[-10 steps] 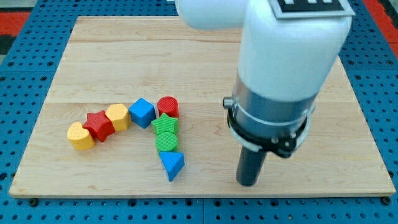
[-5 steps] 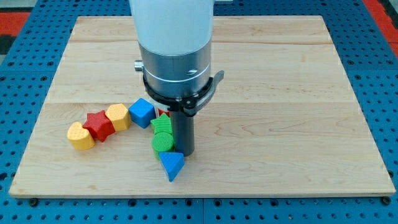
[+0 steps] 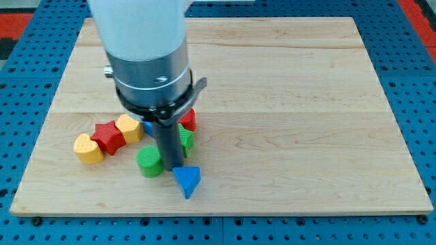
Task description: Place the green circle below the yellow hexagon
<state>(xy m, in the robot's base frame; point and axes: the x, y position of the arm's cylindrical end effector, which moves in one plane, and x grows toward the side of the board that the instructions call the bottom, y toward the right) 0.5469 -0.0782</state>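
Camera view shows my tip (image 3: 169,165) on the board, touching the right side of the green circle (image 3: 149,163) and just left of the blue triangle (image 3: 187,181). There is no claw on this rig, only the rod, so nothing is grasped or released. The green circle lies near the front of the wooden board (image 3: 306,102), below and slightly right of the yellow hexagon (image 3: 128,128), apart from it.

Risks, as judged: a further leftward push may carry the circle past the hexagon, toward the red star (image 3: 107,137) and yellow heart (image 3: 87,149). Off-centre contact could let the round block roll away sideways. Rod motion may also nudge the green star (image 3: 185,139) behind it.

Pose: the rod stands upright, the large white and grey arm body directly above, hiding the blue block and part of the red cylinder (image 3: 188,118).
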